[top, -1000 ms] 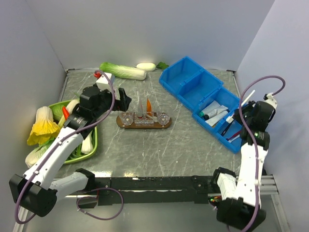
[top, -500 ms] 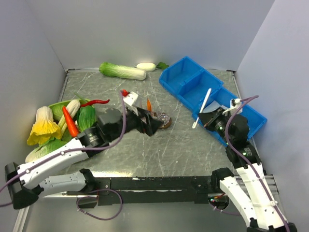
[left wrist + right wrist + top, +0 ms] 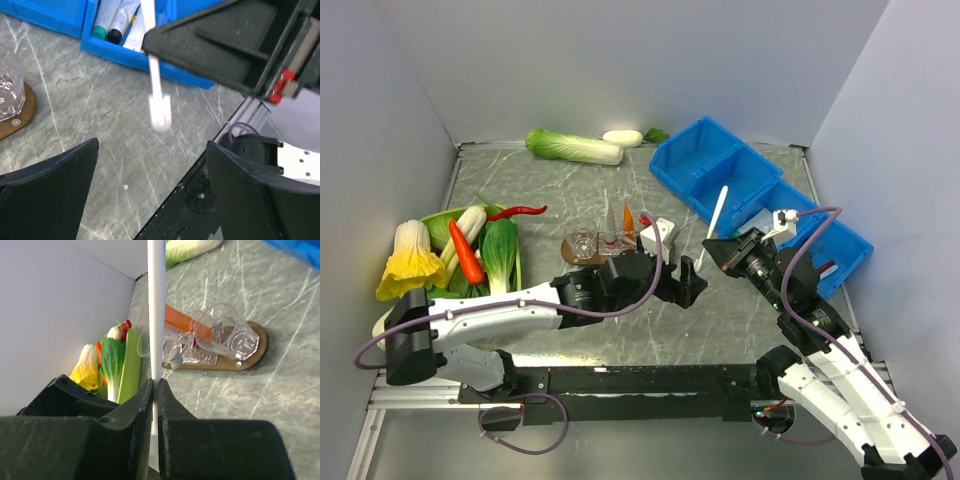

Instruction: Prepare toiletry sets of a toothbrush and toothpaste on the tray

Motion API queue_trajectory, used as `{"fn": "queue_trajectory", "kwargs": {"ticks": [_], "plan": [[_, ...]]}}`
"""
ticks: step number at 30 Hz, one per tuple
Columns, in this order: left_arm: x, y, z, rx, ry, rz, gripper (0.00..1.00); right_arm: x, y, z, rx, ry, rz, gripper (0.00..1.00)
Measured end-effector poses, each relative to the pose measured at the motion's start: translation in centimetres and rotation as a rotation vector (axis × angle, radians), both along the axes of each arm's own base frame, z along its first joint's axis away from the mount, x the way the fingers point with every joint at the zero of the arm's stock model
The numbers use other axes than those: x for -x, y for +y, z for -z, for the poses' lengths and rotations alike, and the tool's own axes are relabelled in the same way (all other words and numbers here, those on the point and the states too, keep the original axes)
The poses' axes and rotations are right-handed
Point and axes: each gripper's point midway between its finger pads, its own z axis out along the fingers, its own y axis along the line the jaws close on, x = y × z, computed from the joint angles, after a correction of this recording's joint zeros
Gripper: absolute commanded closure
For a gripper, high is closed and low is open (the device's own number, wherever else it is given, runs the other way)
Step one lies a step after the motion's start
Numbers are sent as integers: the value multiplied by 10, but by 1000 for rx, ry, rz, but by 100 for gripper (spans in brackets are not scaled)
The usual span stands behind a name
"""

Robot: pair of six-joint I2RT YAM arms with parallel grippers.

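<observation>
Work surface: a grey-green marbled table, enclosed on three sides by plain pale walls. One tray lies near the table's centre, partly hidden by the left arm. Clear cups stand on it (two show plainly from above; the full count cannot be told). Two toothpastes, one orange and one whitish, stand upright between the cups on the tray. One toothbrush is off the tray, held tilted above the table between the tray and the blue bins toward the far right corner. The right gripper has its fingers pressed together on the toothbrush shaft. The left gripper, just right of the tray, has its fingers spread wide. Two capped white tubes lie in one bin. One green dish of vegetables sits at the left edge, and one long cabbage lies along the far edge.
</observation>
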Motion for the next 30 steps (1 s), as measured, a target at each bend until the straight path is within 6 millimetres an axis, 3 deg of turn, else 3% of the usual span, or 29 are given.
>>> {"fn": "queue_trajectory", "kwargs": {"ticks": [8,16,30], "plan": [[-10,-7,-5,1,6,-73,33,5,12,5,-22,12,-22,100],[-18,-15,5,-44,21,-106,42,6,15,1,-33,0,-19,100],[-20,-22,16,-80,33,-105,83,2,13,14,-22,19,12,100]]}}
